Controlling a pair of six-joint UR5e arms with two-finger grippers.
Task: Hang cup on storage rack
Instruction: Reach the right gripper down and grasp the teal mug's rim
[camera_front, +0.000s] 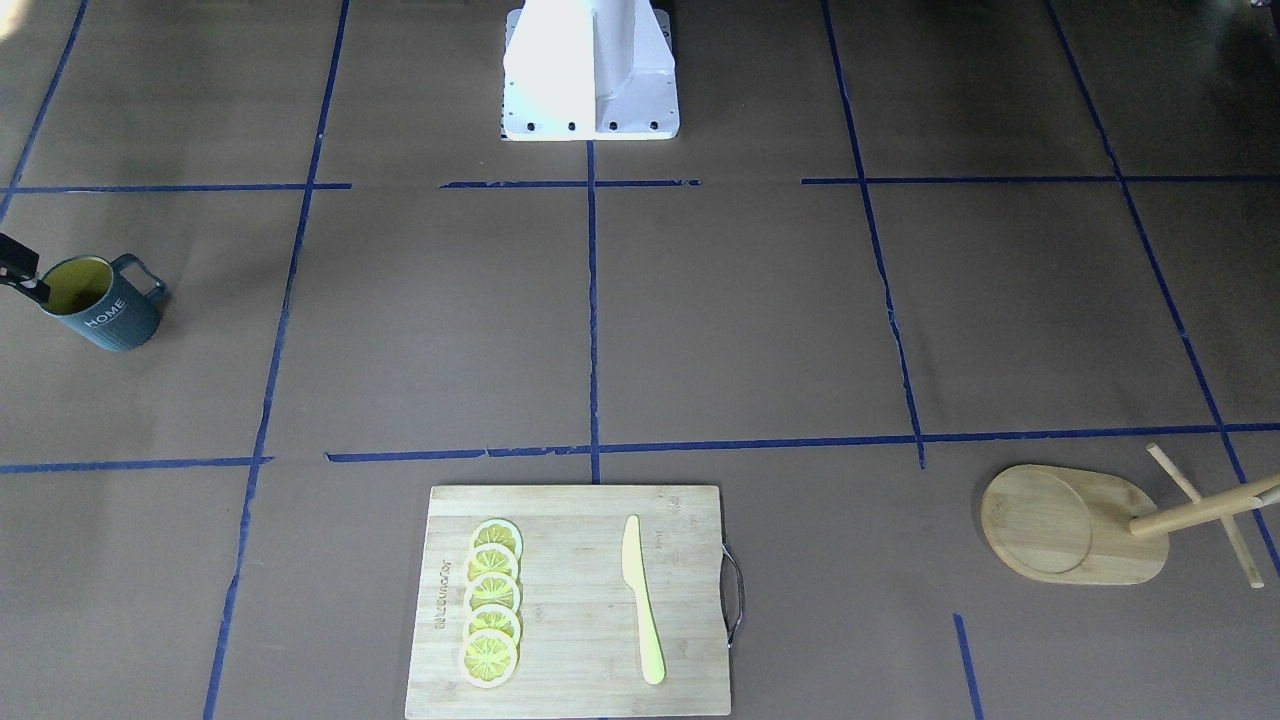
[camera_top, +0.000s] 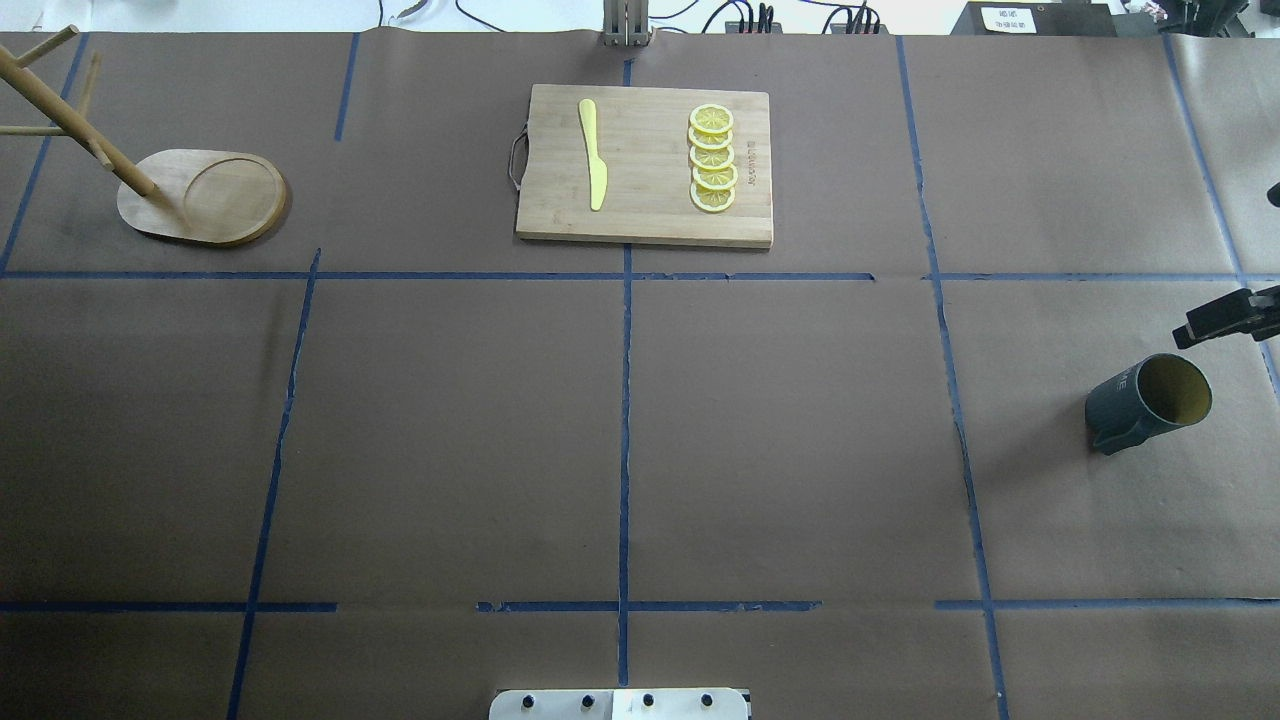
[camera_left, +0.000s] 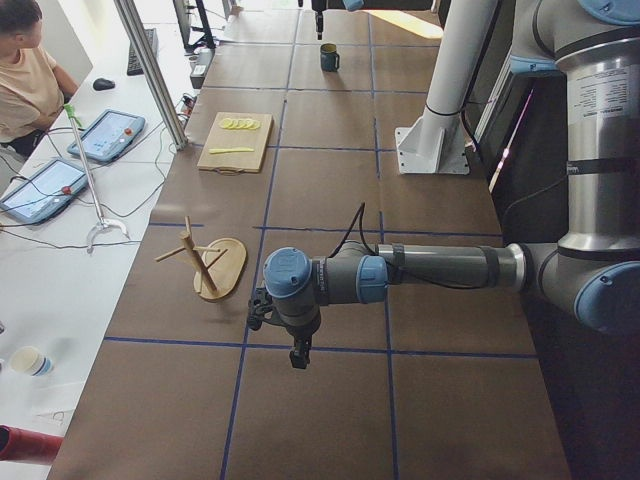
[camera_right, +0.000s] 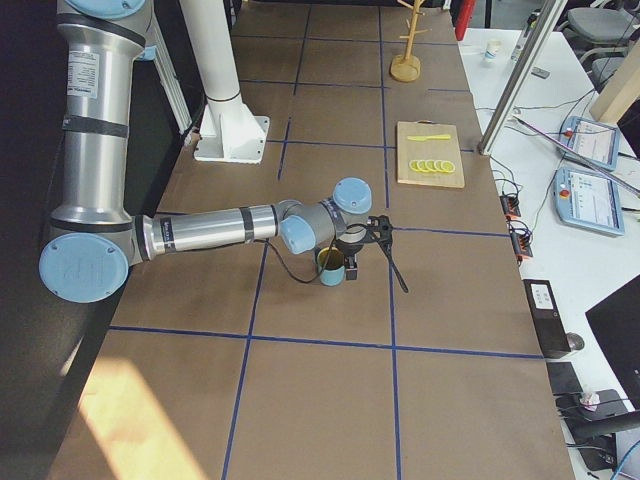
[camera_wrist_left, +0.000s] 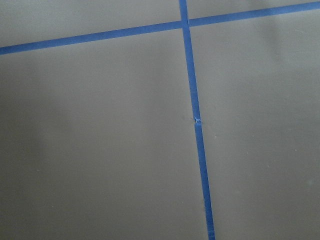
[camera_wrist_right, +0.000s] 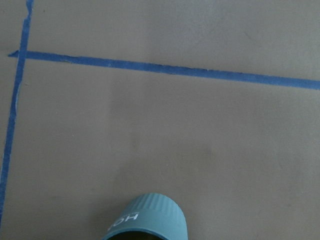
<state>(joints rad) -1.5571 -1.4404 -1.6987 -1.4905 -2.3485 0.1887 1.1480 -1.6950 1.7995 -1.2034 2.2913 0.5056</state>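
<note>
The dark blue-grey cup (camera_front: 100, 305) with white "HOME" lettering stands upright on the table at the robot's far right; it also shows in the overhead view (camera_top: 1145, 400) and at the bottom of the right wrist view (camera_wrist_right: 145, 222). My right gripper (camera_right: 368, 238) hovers just over and beside its rim. One black finger (camera_top: 1225, 318) shows clearly and the jaws look spread, holding nothing. The wooden storage rack (camera_top: 205, 195) stands at the far left, its pegs bare. My left gripper (camera_left: 298, 352) hangs over bare table near the rack; I cannot tell whether it is open or shut.
A bamboo cutting board (camera_top: 645, 225) with a yellow knife (camera_top: 593, 155) and several lemon slices (camera_top: 712, 160) lies at the far middle. The robot base (camera_front: 590, 70) is at the near middle. Blue tape lines cross the brown table cover.
</note>
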